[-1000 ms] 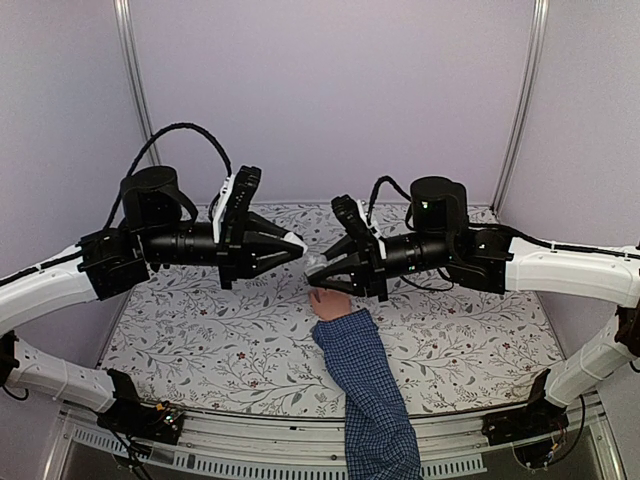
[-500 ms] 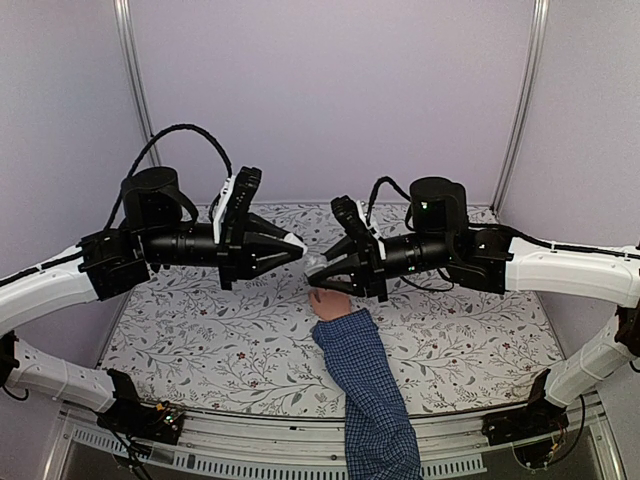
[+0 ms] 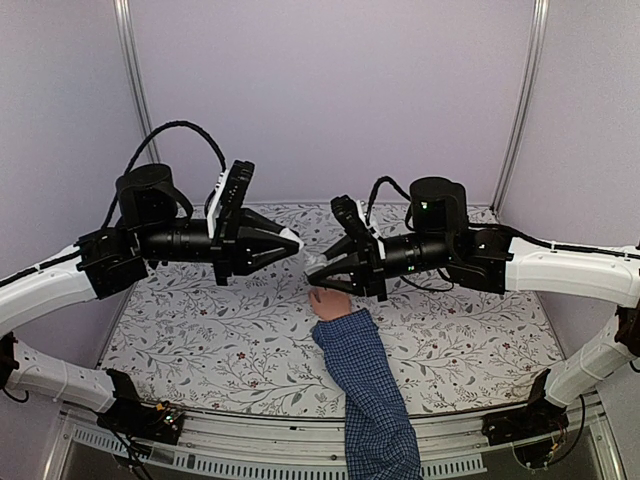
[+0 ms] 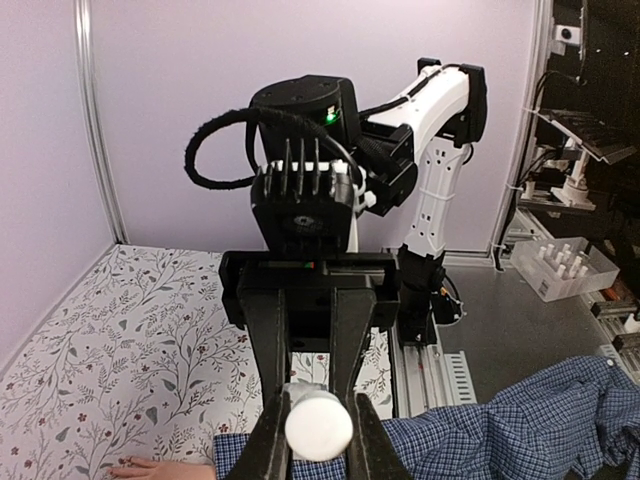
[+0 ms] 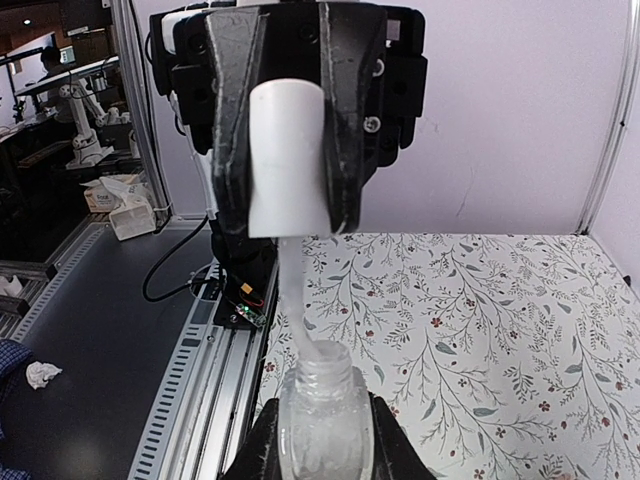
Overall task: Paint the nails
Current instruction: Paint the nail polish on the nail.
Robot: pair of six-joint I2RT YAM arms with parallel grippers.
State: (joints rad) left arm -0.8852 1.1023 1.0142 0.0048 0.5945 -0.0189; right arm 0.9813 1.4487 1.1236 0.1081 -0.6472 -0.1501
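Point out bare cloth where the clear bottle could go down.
Bare floral tablecloth left of the blue checked sleeve, and again right of it. Crowded mid-table: left gripper with white cylindrical cap, right gripper with clear bottle, above the small pale hand.

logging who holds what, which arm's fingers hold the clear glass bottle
The right arm's fingers pinch the clear glass bottle; the left arm's fingers hold a white cylindrical cap.

Above the pale hand, left pincer and right pincer nearly tip-to-tip

Two arms, one bottle, one white cap, one hand, one sleeve.
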